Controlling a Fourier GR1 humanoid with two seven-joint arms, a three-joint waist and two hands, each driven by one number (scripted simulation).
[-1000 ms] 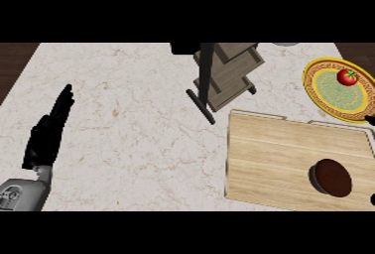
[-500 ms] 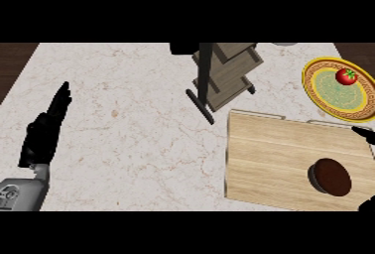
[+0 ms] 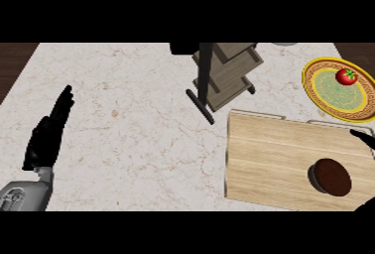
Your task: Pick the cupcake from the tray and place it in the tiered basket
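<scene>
The cupcake (image 3: 331, 176) sits on the wooden tray (image 3: 271, 158), down near the tray's right corner. From above it looks like a dark brown round thing. Nothing is touching it.

The left hand (image 3: 50, 134) is far away on the other side of the counter (image 3: 139, 119). Its fingers are straight and point up the counter. It holds nothing. It is just resting there.

The right hand (image 3: 363, 139) only shows a tiny bit at the right edge. One dark tip pokes in above the cupcake, and another dark bit shows at the bottom right corner. I cannot tell if its fingers are open or curled. It does not seem to hold anything.

The right hand is much nearer to the cupcake than the left one. The cupcake lies just to the left of that hand, between the two dark bits. So I think the right hand should do the picking. It needs to move left, over the tray, and come down around the cupcake. The cupcake is round, so there is no long side to line up with.

The basket (image 3: 223, 74) stands at the top, beyond the tray and a bit to the left. A plate (image 3: 326, 94) with a tomato (image 3: 346, 76) sits to its right.

The pick has not started yet.
</scene>
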